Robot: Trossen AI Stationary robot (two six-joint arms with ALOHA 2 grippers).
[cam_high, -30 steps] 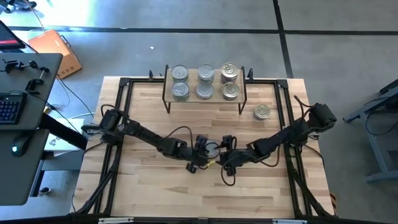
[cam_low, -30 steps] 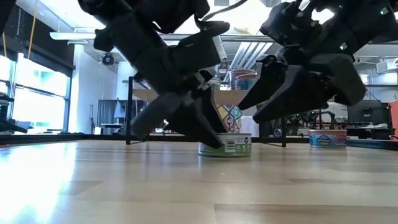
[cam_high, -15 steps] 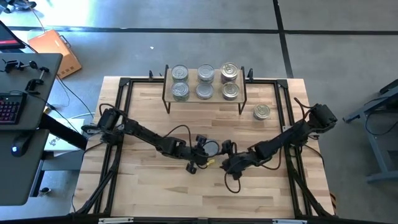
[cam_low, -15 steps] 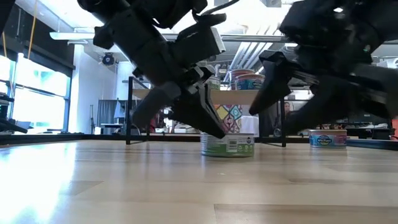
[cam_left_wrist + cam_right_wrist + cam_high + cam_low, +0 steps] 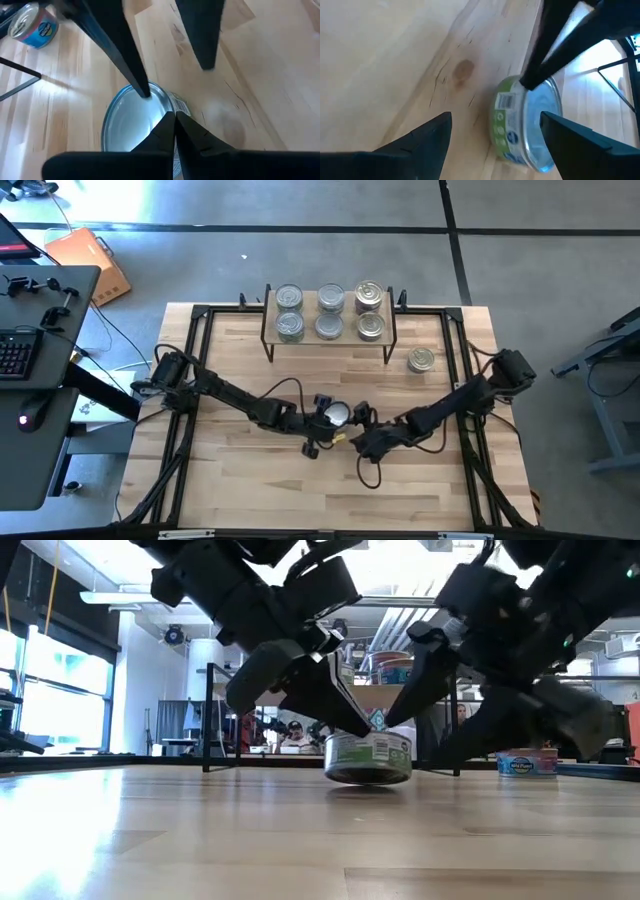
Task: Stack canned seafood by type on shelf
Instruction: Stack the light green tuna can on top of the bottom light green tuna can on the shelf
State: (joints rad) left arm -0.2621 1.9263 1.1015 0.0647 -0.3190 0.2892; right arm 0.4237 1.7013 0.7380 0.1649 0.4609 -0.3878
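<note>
A flat tin [image 5: 368, 758] with a green label and a silver lid [image 5: 130, 125] hangs just above the middle of the tabletop. My left gripper [image 5: 327, 420] is shut on it. My right gripper [image 5: 360, 430] stands open on the tin's right side, its fingers [image 5: 420, 140] to either side of the tin [image 5: 527, 125]. The shelf [image 5: 309, 315] stands at the table's far edge with several tins on its board. One more tin [image 5: 421, 360], blue-labelled, rests on its base on the table to the right of the shelf. My left gripper pinches the tin's top rim [image 5: 167, 107] between its two fingertips, on the side nearest that arm. The fingers [image 5: 540, 65] slant down from the table's left. The tin hangs below them, slightly tilted and just clear of the wood. My right gripper has one fingertip [image 5: 142, 90] at the tin's opposite rim; I cannot tell whether it touches.
A black metal frame [image 5: 200, 360] runs round the tabletop's edges. Bare wood lies in front of the shelf and toward the near edge. A desk with a keyboard [image 5: 15, 355] stands left of the table.
My left gripper has shut on the tin's rim and risen a little; the tin has come up off the table with it. My right gripper has rolled about its own axis beside the tin and stays open.
</note>
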